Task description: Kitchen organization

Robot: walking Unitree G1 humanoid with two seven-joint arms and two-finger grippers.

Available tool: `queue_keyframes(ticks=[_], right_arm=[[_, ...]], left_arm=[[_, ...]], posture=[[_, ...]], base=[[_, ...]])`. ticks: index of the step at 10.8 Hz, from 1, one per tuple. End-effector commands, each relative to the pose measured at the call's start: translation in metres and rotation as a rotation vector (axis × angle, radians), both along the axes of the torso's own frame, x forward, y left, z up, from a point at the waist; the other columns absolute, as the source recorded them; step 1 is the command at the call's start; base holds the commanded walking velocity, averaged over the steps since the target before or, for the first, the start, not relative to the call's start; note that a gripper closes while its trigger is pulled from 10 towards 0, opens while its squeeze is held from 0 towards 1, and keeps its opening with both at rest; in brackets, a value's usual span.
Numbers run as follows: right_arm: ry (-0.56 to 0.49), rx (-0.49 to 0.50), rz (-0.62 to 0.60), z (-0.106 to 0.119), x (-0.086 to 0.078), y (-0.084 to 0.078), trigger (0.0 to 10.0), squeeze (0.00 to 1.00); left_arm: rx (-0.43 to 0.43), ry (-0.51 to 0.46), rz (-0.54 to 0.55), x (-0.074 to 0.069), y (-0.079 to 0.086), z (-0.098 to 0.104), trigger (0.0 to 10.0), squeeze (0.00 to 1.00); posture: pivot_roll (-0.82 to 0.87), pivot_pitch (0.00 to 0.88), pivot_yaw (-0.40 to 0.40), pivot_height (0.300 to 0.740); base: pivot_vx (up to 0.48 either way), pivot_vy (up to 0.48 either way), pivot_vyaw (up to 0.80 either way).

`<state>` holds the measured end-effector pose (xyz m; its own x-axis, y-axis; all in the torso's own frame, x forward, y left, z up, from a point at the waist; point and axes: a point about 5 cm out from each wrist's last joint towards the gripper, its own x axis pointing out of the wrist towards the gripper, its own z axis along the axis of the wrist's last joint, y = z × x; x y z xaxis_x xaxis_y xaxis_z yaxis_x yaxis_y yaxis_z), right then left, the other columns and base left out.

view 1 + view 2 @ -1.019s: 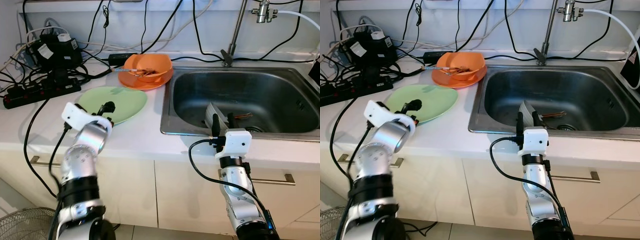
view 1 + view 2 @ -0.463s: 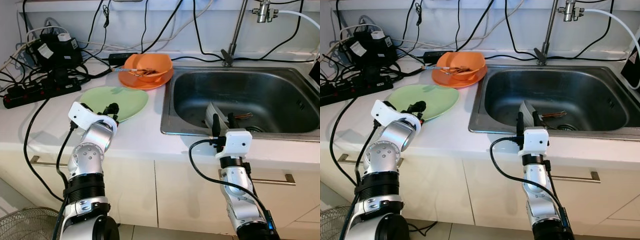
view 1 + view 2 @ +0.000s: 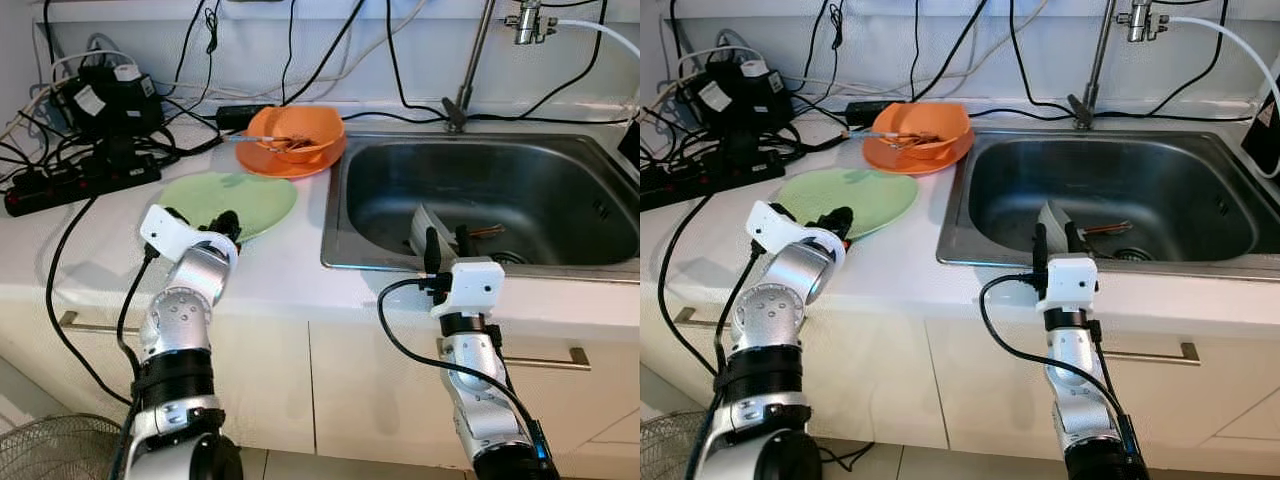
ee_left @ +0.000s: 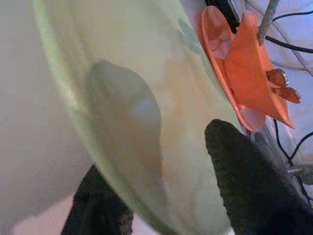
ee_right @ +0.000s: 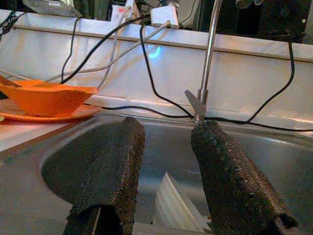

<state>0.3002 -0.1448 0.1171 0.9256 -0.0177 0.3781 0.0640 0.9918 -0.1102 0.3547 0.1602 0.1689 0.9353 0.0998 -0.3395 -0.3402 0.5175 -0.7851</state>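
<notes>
Left gripper [image 3: 222,222] at near rim of green plate [image 3: 250,195]; we see fingers apart, straddling the rim, one above, one below. Right gripper [image 3: 445,243] spread, empty.

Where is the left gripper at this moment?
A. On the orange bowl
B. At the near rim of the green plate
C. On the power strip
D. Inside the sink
B: the left gripper has one finger on each side of the green plate's near rim.

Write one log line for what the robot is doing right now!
left tool: open, straddling green plate rim | right tool: open, at sink front edge | orange bowl: on counter
</notes>
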Motion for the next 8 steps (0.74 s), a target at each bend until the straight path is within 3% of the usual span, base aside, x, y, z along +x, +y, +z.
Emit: queue_keyframes(ticks=[1,3,4,5,8], right_arm=[[0.021,0.006,-0.012,-0.002,0.0,-0.003,10.0,0.0],[0.025,0.008,-0.009,-0.002,0.001,-0.001,10.0,0.0],[0.025,0.008,-0.007,-0.002,0.001,-0.001,10.0,0.0],[0.027,0.007,-0.004,-0.002,0.002,-0.001,10.0,0.0],[0.03,0.007,-0.003,-0.003,0.001,0.0,10.0,0.0]], left_arm=[[0.027,-0.003,0.038,-0.002,0.005,0.004,0.0,0.0],[0.036,0.002,0.109,-0.008,0.011,0.006,0.0,0.0],[0.052,0.009,0.127,-0.01,0.012,0.006,4.6,0.0],[0.065,0.017,0.151,-0.012,0.012,0.006,10.0,0.0],[0.056,0.042,0.142,-0.014,0.006,0.0,10.0,0.0]], posture=[[0.03,0.011,0.087,0.74],[0.04,0.013,0.083,0.74],[0.04,0.014,0.083,0.74],[0.04,0.014,0.082,0.74],[0.04,0.015,0.084,0.74]], base=[[0.0,0.0,0.0],[0.0,0.0,0.0],[0.0,0.0,0.0],[0.0,0.0,0.0],[0.0,0.0,0.0]])
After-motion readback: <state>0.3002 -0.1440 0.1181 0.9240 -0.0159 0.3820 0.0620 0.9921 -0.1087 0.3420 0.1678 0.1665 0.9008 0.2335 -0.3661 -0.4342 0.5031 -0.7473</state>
